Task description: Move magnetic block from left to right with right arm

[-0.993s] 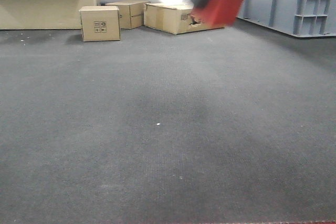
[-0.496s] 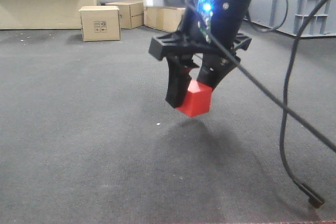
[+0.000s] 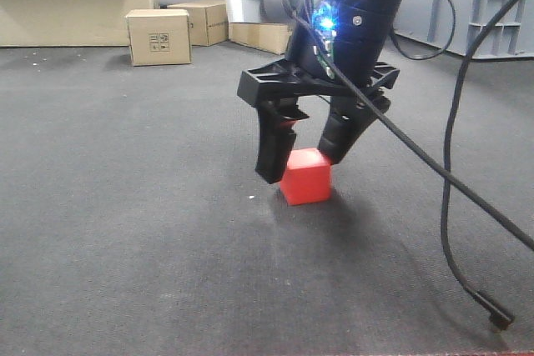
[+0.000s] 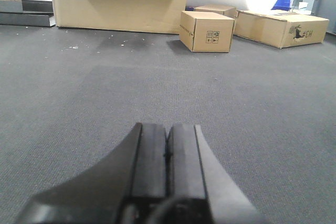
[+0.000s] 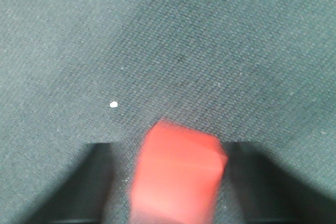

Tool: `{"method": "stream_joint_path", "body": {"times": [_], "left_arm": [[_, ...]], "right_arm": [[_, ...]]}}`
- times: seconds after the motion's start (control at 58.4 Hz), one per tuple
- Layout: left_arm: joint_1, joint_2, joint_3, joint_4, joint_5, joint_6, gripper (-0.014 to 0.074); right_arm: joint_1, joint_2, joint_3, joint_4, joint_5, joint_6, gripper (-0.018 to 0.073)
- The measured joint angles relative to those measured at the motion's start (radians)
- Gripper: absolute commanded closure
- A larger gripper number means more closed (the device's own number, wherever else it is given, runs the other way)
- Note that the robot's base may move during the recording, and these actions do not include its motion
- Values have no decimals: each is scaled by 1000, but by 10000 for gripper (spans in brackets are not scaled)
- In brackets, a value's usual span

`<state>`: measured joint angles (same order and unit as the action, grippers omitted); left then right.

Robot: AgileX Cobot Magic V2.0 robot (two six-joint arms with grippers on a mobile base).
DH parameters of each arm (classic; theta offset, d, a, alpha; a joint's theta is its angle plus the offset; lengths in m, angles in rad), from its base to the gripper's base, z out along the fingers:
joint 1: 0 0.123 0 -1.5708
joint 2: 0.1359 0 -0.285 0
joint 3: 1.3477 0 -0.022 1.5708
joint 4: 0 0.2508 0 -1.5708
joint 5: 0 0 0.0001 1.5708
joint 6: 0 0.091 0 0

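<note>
The magnetic block (image 3: 305, 176), a small red cube, rests on the dark grey carpet in the middle of the front view. My right gripper (image 3: 302, 166) stands over it with its black fingers (image 3: 274, 149) spread to either side, open. In the right wrist view the block (image 5: 176, 174) lies between the two dark fingers (image 5: 94, 182), with carpet showing in the gap on the left side. My left gripper (image 4: 168, 140) is shut with nothing in it, pointing forward well above bare carpet, and does not show in the front view.
Brown cardboard boxes (image 3: 158, 37) (image 3: 204, 21) stand at the back left, and grey plastic crates (image 3: 467, 6) at the back right. A black cable (image 3: 455, 206) hangs from the right arm, its end (image 3: 499, 319) on the carpet. Another box (image 4: 206, 31) sits ahead of the left gripper.
The right gripper came down from the top of the view with the block in it. The block now sits on the carpet and the fingers have spread apart from it.
</note>
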<state>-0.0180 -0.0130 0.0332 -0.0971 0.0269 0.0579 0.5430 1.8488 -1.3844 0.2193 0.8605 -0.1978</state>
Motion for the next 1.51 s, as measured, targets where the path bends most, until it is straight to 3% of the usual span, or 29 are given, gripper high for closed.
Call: {"method": "stream_joint_path", "body": {"times": [0.103,0.222,0.445,0.719,1.232,1.506], "left_arm": [[0,0,0,0,0,0,722],[0,0,0,0,0,0,722],[0,0,0,0,0,0,722],[0,0,0,0,0,0,722],[0,0,0,0,0,0,722],[0,0,0,0,0,0,722]], "right_arm": [[0,-6,-1,0,9,0,-57],[0,-41,-1,0,13,20,57],[-34,-210,-1,0,44,61,519],[-46,-520,88,-2,57,66,503],[-46,-1197,548,-2,-138,68,503],[-46,-1336,594,-2,-140,69,503]]}}
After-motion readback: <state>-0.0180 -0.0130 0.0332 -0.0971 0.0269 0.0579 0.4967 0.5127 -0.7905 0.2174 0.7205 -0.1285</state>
